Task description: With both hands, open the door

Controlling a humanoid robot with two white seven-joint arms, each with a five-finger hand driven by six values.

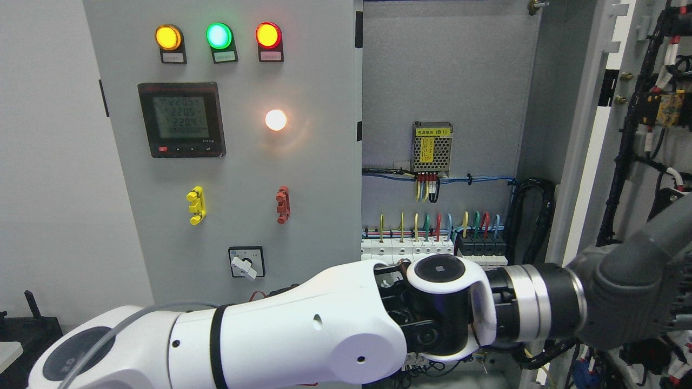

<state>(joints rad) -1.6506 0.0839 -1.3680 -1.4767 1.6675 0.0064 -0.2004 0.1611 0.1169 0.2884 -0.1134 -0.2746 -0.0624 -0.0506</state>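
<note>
Grey cabinet point(443, 70) stood open behind the left hand point(632, 281), holding a power supply point(432, 147) and breakers point(432, 248) above the wrist, while the hand, its fingers' state impossible to tell, lay against the opened door point(581, 162) at right.

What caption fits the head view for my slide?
White left arm reaches across to the swung-open grey cabinet door, its hand at the edge, exposing wired breakers; four indicator lamps glow.
</note>
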